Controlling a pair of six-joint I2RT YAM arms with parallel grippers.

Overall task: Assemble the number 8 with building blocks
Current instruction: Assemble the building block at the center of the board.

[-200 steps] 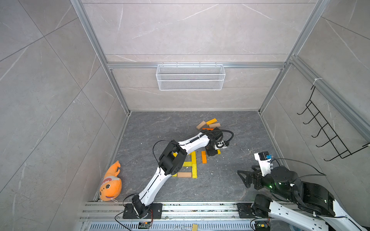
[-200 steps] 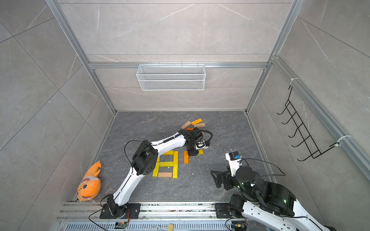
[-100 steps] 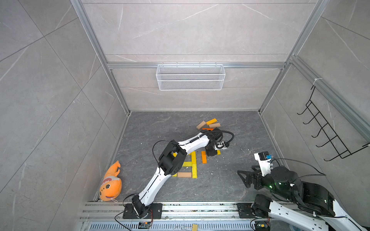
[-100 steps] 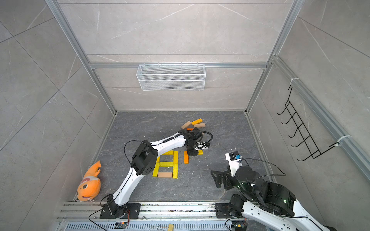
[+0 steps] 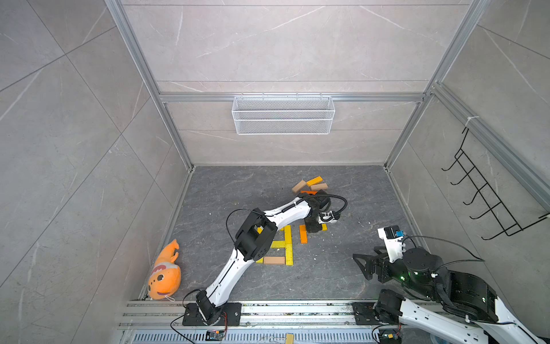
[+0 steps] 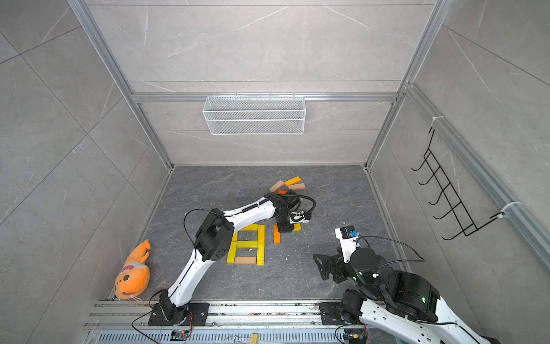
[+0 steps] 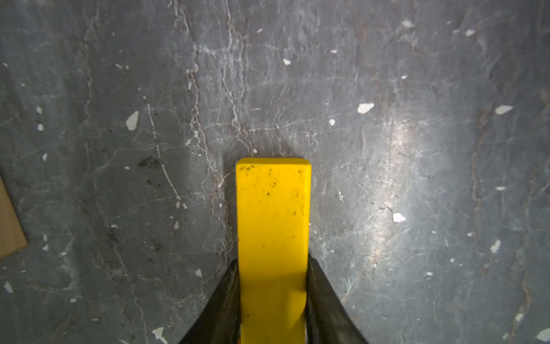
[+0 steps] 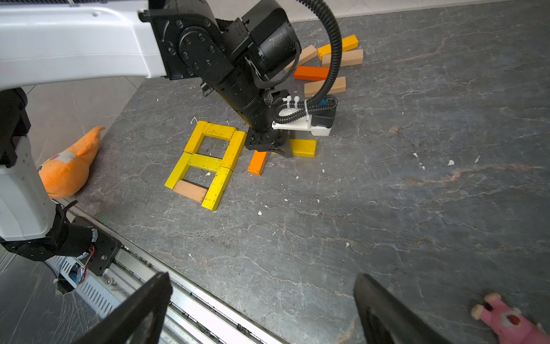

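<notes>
The building blocks form a flat figure 8 [image 5: 278, 244] [image 6: 247, 244] [image 8: 208, 163], made of yellow bars with one tan bar at its near end. Just right of it lies an orange block [image 5: 303, 233] [image 8: 257, 162]. My left gripper [image 5: 312, 228] [image 7: 272, 262] points down at the floor, shut on a yellow block [image 7: 272, 223] [image 8: 303, 148] that lies flat beside the orange one. Loose tan, orange and yellow blocks [image 5: 314, 184] [image 8: 327, 56] sit in a pile farther back. My right gripper [image 5: 361, 266] [image 8: 262, 280] hangs open and empty near the front right.
An orange plush fish [image 5: 165, 274] [image 8: 68, 166] lies at the front left by the wall. A pink toy [image 8: 506, 318] lies near the right arm. A wire basket [image 5: 282, 114] hangs on the back wall and a black hook rack [image 5: 482, 202] on the right wall.
</notes>
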